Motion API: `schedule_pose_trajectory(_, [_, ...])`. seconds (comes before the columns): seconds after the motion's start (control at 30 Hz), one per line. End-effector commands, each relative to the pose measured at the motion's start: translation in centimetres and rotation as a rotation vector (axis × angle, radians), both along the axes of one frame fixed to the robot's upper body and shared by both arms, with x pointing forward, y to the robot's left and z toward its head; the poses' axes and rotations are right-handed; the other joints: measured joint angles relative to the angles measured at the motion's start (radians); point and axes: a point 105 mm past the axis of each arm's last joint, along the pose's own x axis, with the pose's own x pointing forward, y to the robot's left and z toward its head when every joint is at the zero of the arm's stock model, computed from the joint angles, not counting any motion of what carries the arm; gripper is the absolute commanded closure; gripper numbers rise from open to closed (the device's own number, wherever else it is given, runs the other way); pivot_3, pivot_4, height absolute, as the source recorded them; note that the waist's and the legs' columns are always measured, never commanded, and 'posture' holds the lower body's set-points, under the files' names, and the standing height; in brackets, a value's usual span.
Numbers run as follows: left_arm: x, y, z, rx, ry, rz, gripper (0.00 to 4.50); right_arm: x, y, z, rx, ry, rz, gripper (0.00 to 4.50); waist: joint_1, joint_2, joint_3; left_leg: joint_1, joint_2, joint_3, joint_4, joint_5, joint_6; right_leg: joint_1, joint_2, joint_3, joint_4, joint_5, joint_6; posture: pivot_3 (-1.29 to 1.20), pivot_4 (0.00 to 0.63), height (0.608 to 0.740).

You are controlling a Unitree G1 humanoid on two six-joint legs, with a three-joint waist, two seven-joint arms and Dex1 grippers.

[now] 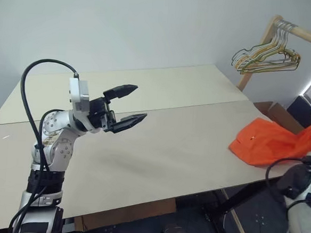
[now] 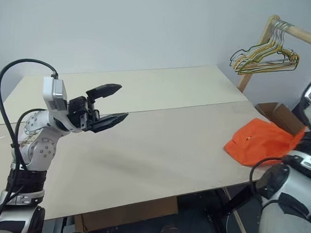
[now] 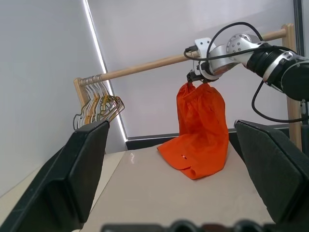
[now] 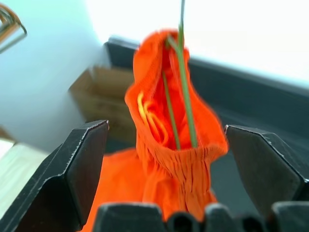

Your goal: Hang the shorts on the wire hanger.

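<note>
The bright orange shorts [image 3: 200, 130] hang in a long fold over the table's right side, their lower part resting on the tabletop [image 1: 268, 143]. In the right wrist view the gathered waistband [image 4: 174, 164] sits between my right gripper's [image 4: 166, 128] wide-open fingers [image 4: 72, 169], touching neither. A thin green-grey wire of the wire hanger [image 4: 186, 96] runs up through the waistband. From the left wrist view, the right gripper [image 3: 197, 77] sits at the top of the shorts, just under the wooden rod. My left gripper [image 1: 140, 101] hovers open and empty over the table's left side.
A wooden rod [image 3: 145, 67] on a slanted post carries a bunch of yellow, green and pale wire hangers [image 1: 266, 57] beyond the table's far right corner. A cardboard box [image 2: 278, 115] sits beside that corner. The pale tabletop [image 1: 169, 149] stretches wide between the arms.
</note>
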Motion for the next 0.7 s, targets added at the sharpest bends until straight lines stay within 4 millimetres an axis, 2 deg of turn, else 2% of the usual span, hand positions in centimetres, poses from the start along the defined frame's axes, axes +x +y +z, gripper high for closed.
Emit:
schedule_pose_trajectory(0.03, [-0.4,-0.1,0.9,-0.006,-0.054,0.011,0.00,-1.2,1.8,4.4,-0.305,-0.067,-0.125,0.01,0.002,0.000,0.000,0.000,0.000,-0.001,0.000,0.000,0.000,0.000,0.000,0.001,0.000,0.000,0.000,-0.17,0.000,0.740])
schedule_pose_trajectory(0.17, [-0.6,0.1,0.9,-0.011,-0.056,0.014,0.00,-0.5,4.5,6.2,-0.606,-0.080,-0.107,0.01,0.008,0.000,0.000,0.000,-0.001,-0.001,0.000,0.000,0.000,0.000,-0.001,0.002,0.000,0.000,0.001,-0.16,0.000,0.740])
schedule_pose_trajectory(0.33, [-1.2,0.6,1.0,-0.010,-0.062,0.016,0.00,1.5,7.6,6.1,-0.762,-0.105,0.062,0.01,0.009,0.000,0.000,0.002,0.000,-0.001,0.000,0.000,0.000,0.000,0.000,0.003,0.000,0.000,0.001,-0.13,0.000,0.740])
schedule_pose_trajectory(0.4, [-0.9,1.0,0.4,0.042,-0.047,0.060,0.00,3.8,10.9,5.0,-0.848,-0.074,0.333,0.01,0.011,0.000,0.000,0.002,0.000,-0.001,0.000,0.000,0.000,0.000,0.000,0.003,0.000,0.000,0.001,-0.12,0.000,0.740])
schedule_pose_trajectory(0.47, [-0.7,1.6,-0.2,0.091,-0.029,0.104,0.00,5.2,13.7,4.0,-0.828,-0.105,0.560,0.01,0.010,0.000,0.000,0.004,0.000,-0.001,-0.001,0.000,0.000,0.001,0.001,0.004,0.000,0.000,0.001,-0.11,0.000,0.740])
schedule_pose_trajectory(0.5, [-0.7,1.7,-0.3,0.101,-0.026,0.115,0.00,5.4,14.3,3.8,-0.811,-0.121,0.615,0.01,0.010,0.000,0.000,0.005,0.000,-0.001,-0.001,0.000,0.000,0.001,0.001,0.005,0.000,0.000,0.001,-0.11,0.000,0.740])
schedule_pose_trajectory(0.6, [-1.2,2.7,-0.8,0.139,0.040,0.112,0.00,6.1,17.7,2.6,-0.809,-0.136,0.893,0.01,0.021,-0.001,0.000,0.006,0.000,-0.001,-0.002,0.000,0.000,0.001,0.001,0.005,0.000,0.000,0.001,-0.06,0.000,0.740])
schedule_pose_trajectory(0.7, [-1.8,3.5,-1.4,0.163,0.064,0.173,0.00,5.9,20.8,0.2,-0.767,-0.096,1.200,0.01,0.040,-0.002,0.000,0.006,0.000,-0.001,-0.002,-0.001,0.001,0.001,0.000,0.005,-0.001,0.000,0.001,-0.03,0.000,0.740])
